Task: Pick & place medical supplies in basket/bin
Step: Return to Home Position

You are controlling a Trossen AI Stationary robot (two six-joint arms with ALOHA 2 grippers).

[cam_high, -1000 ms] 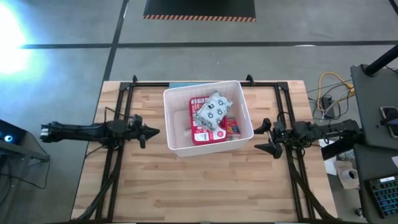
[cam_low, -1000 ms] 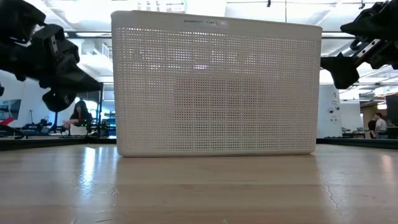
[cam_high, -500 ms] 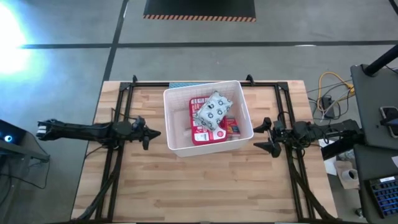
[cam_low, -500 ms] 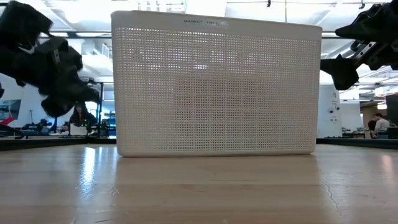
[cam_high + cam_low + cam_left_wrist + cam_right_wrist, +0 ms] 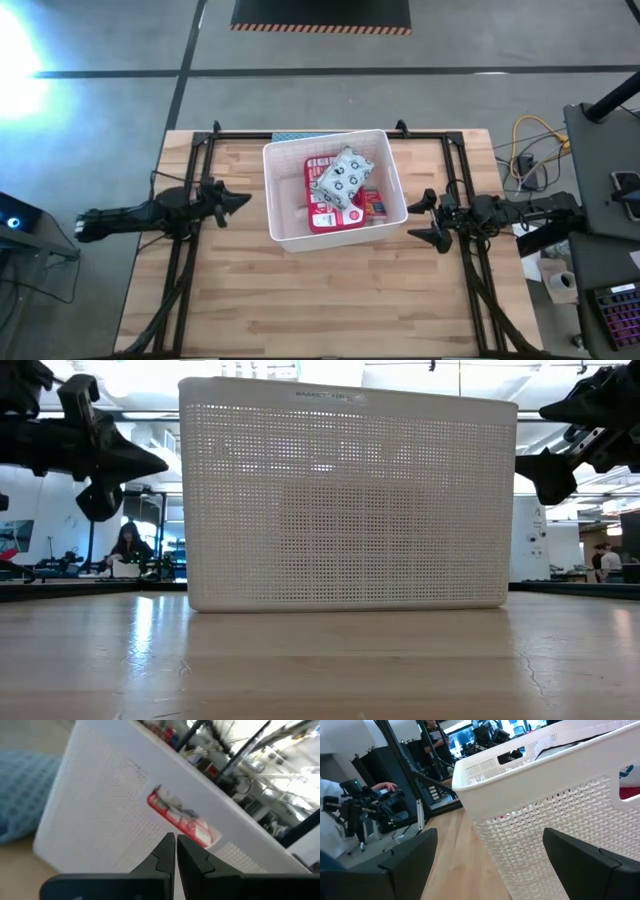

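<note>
The white basket stands mid-table, nearer the far edge; the low view shows its perforated wall. In it lie a red first-aid case, a pale patterned pack on top of the case, and a red-white box. The other supplies are hidden. My left gripper hovers shut just left of the basket, pointing at its wall; red and white shows through that wall. My right gripper hovers open to the basket's right, its fingers facing the wall.
Black frame rails run along the table's left and right sides. Something blue lies behind the basket at the far edge. Bare wood spreads out on the near side. People and equipment stand in the room beyond.
My left arm has swung so that it slants. Its gripper has moved a little toward the far edge and risen, and now points level at the basket. The right arm and the basket have kept still.
</note>
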